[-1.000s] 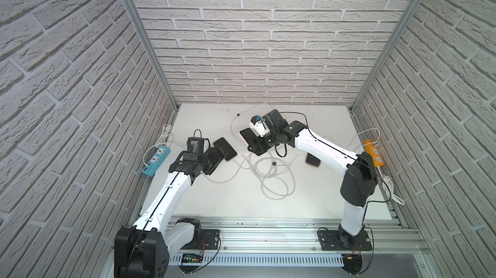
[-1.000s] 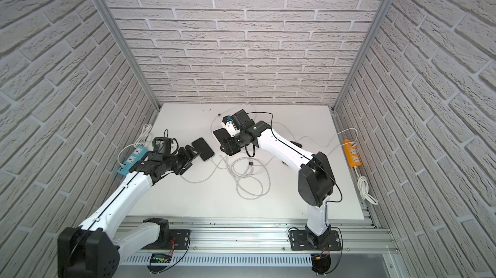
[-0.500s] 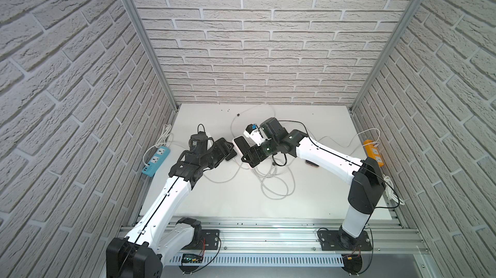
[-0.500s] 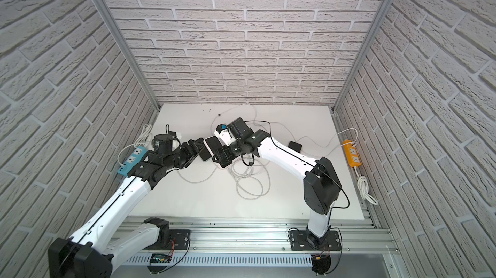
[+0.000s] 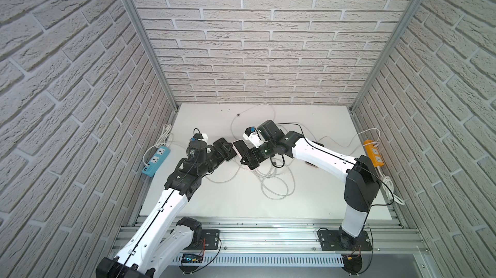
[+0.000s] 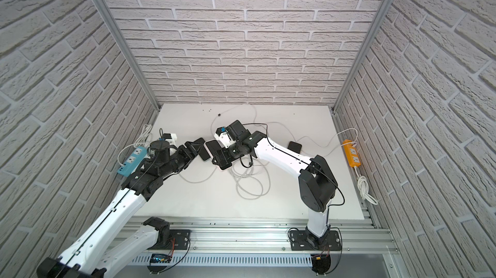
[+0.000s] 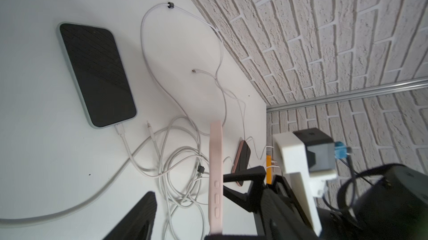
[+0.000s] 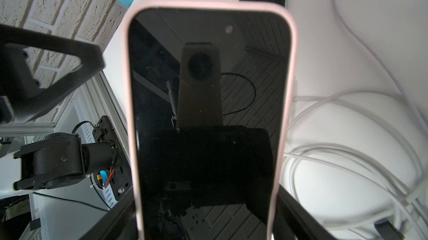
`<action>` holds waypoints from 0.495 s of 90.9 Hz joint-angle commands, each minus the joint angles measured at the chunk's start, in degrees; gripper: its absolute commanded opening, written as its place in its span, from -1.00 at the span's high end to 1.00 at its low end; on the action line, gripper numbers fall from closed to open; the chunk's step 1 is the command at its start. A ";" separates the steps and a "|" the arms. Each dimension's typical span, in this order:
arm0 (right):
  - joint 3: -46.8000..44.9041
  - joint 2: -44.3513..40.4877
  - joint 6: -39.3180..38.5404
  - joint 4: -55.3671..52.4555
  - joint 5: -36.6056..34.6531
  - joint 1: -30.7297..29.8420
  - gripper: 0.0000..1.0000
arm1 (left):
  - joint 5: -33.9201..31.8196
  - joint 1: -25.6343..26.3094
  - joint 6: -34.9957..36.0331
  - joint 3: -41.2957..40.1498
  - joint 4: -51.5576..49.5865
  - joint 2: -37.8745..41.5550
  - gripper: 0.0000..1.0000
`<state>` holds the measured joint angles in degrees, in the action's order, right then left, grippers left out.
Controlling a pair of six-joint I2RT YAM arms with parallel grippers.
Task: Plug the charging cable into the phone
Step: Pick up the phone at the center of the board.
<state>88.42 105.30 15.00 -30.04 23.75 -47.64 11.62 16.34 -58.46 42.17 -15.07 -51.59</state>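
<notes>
A pink-cased phone (image 8: 208,88) with a dark screen is held off the table, and my right gripper (image 5: 251,157) (image 6: 221,159) is shut across its lower width. In both top views its free end (image 5: 239,146) (image 6: 211,146) points at my left gripper (image 5: 223,148) (image 6: 193,148). That gripper is open, with one finger (image 7: 139,218) beside the phone's thin edge (image 7: 215,169); I see no contact. The charging cable's free plug (image 7: 149,125) lies on the table amid white coils (image 5: 276,182) (image 6: 249,182).
A grey-cased phone (image 7: 97,72) lies flat with a white cable plugged in. A rose-coloured phone (image 7: 242,157) (image 6: 294,146) lies farther right. A blue power strip (image 5: 156,161) (image 6: 132,162) lies at the left wall and an orange one (image 5: 374,153) (image 6: 352,153) at the right.
The right arm has carried the pink phone left and nearer, toward the left gripper. The left gripper has risen and moved right to meet it, and its jaws have narrowed a little.
</notes>
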 commanded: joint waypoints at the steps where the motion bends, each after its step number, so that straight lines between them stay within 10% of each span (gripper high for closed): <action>1: 2.08 -0.95 -0.38 2.80 3.19 -1.76 0.41 | 0.77 1.68 0.35 -0.01 4.39 -3.49 -0.50; 45: 2.62 -2.01 -1.78 2.65 3.94 -2.19 0.43 | 1.98 5.97 0.62 1.86 6.83 -10.32 0.27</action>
<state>88.53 105.34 14.55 -30.06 26.20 -49.58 12.71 21.54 -58.33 42.30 -10.85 -61.45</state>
